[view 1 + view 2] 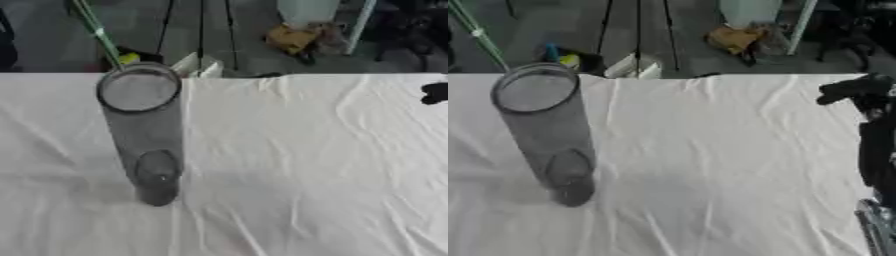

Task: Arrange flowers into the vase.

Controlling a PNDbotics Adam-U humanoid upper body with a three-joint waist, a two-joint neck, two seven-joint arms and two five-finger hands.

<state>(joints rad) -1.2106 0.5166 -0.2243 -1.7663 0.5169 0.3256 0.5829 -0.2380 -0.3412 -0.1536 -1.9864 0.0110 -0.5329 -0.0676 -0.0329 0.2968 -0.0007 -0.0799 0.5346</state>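
Standing upright on the left part of your counter (pixel 306 165), the tall clear glass vase (pixel 144 135) rests on the wrinkled white cloth (pixel 710 150) that covers the whole surface, its round mouth toward the far edge and its base nearer you. A thin green stem (pixel 96 30) slants up and away behind the vase rim toward the upper left; whether it sits inside the vase or only passes behind it cannot be told. Your right robot hand (pixel 850 90) shows at the right edge near the far side of the counter, well apart from the vase, with the black arm running down the right border below it. It appears to hold nothing, but how far its fingers are spread cannot be told. Your left robot hand does not show in either view.
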